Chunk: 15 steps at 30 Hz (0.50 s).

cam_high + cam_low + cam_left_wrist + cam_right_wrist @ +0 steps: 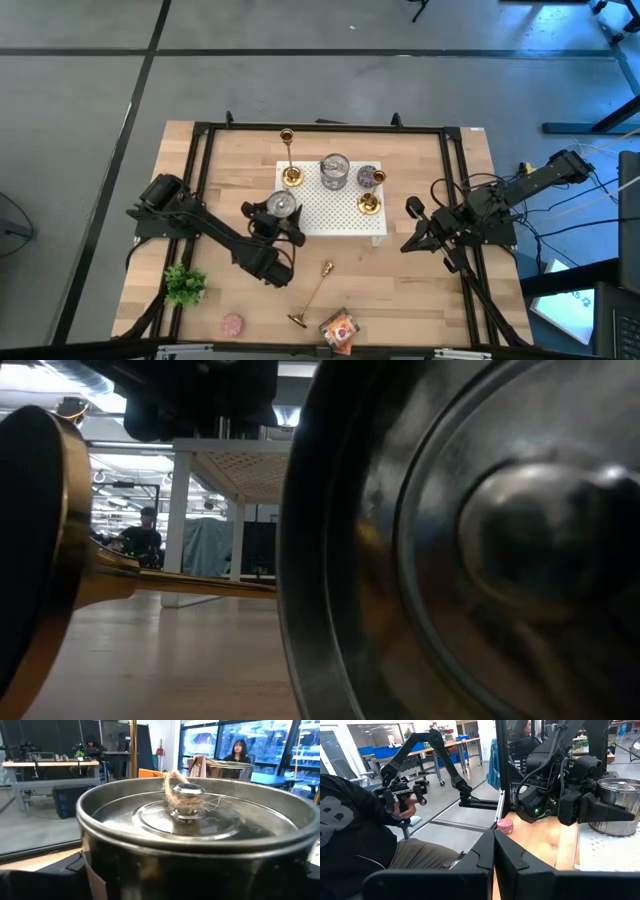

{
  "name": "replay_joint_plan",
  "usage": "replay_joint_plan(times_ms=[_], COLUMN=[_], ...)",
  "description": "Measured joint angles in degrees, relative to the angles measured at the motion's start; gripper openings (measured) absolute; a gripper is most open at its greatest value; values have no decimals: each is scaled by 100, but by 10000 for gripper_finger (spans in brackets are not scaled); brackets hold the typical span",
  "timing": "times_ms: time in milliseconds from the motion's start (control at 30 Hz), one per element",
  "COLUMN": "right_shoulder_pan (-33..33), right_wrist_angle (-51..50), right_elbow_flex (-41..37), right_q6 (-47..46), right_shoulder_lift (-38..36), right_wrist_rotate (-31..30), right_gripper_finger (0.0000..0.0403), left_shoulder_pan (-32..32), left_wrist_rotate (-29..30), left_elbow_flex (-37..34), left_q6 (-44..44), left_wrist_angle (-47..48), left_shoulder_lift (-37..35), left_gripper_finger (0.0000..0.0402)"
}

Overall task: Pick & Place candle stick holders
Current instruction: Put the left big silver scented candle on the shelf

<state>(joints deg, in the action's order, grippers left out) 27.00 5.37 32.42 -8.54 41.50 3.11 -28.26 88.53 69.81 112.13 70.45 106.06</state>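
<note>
A silver tin (283, 204) with a twine-tied lid knob (186, 795) stands at the left edge of the white perforated platform (340, 222), with my left gripper (272, 222) around it. Two gold candle stick holders stand on the platform: a tall one (289, 158) on its base at the far left corner and a short one (370, 203) at the right. A third candle stick holder (314, 293) lies on its side on the table in front, its base (45, 550) close to the low camera. My right gripper (414, 212) waits shut, right of the platform. My left gripper has the silver tin's round wall (609, 815) between its two wide-set fingers, one on each side. The fingers come level from the table's near left. The tin stays upright, lid up, over the platform's left edge; whether its bottom rests there I cannot tell.
On the platform also stand a second silver tin (335, 171) and a small tin with a purple candle (370, 177). A green plant (185, 285), a pink candle (233, 324) and a silver tin with an orange label (340, 328) lie near the front edge. A person's hand (405, 807) shows beyond the table.
</note>
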Motion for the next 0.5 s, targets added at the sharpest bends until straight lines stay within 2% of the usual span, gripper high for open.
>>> replay_joint_plan(times_ms=[300,500], right_shoulder_pan=[0,0], right_wrist_angle=[0,0], right_elbow_flex=[0,0], right_q6=[0,0], right_shoulder_lift=[0,2], right_wrist_rotate=[-2,-2], right_gripper_finger=[5,5], left_shoulder_pan=[32,197], left_wrist_rotate=[-211,-655], left_elbow_flex=[141,145], left_q6=[-166,-522], left_wrist_angle=[-39,-196], left_shoulder_lift=[7,11], left_gripper_finger=[360,362])
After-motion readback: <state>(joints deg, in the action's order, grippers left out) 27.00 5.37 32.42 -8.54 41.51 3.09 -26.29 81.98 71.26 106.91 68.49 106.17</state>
